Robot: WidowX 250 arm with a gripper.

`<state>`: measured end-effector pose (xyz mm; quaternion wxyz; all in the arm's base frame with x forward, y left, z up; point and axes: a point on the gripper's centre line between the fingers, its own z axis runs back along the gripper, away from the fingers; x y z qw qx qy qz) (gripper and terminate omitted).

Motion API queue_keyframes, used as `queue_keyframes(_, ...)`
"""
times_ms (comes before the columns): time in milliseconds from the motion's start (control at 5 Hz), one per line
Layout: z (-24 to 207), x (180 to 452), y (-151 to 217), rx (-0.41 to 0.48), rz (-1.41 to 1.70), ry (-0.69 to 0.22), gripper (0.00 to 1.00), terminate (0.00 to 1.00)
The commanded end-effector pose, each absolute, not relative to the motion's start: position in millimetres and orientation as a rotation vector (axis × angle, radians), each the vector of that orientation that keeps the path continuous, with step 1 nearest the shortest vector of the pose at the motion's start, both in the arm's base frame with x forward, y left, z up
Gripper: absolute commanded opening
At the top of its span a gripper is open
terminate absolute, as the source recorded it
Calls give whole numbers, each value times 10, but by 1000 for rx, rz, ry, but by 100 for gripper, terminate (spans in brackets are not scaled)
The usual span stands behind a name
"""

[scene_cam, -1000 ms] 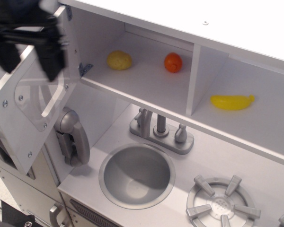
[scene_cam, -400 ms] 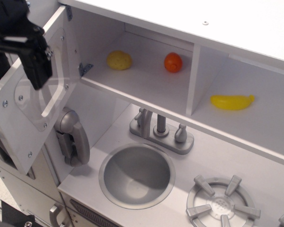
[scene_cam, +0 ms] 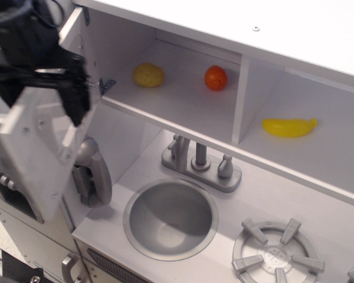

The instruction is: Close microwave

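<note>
The microwave [scene_cam: 183, 103] is the white compartment under the top shelf, and its front stands open. Its grey-white door [scene_cam: 32, 153] hangs swung out at the left on a hinge [scene_cam: 106, 86] and shows its inner face at a slant, with its window in view. A yellow toy fruit [scene_cam: 148, 75] and an orange one [scene_cam: 216, 78] lie inside. My black gripper [scene_cam: 41, 97] is at the top left against the door's upper part. Its fingers [scene_cam: 76, 103] are spread and it holds nothing. The picture is blurred there.
A yellow banana [scene_cam: 289, 127] lies in the doorless cubby to the right. Below are a grey toy phone [scene_cam: 91, 171], a faucet [scene_cam: 200, 162], a round sink [scene_cam: 171, 218] and a burner [scene_cam: 277, 253].
My gripper has moved right and down onto the door. The door has swung a little, with its window still showing, towards the compartment.
</note>
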<state>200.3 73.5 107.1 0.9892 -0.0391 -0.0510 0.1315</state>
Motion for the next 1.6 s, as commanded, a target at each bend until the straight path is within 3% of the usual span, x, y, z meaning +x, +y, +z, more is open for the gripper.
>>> queue_keyframes(0,1237,2293,207,-140,282,-109,100,0)
queue_keyframes(400,1604,2784,-553,-233,338,-134,100,0)
queue_keyframes(600,1754,2652,-788,-275,269,-111,100,0)
queue_keyframes(1000,1309,2063,-536,-179,167,-63,100,0)
queue_keyframes(1400,804,1961,-3,-67,198,-59,100,0)
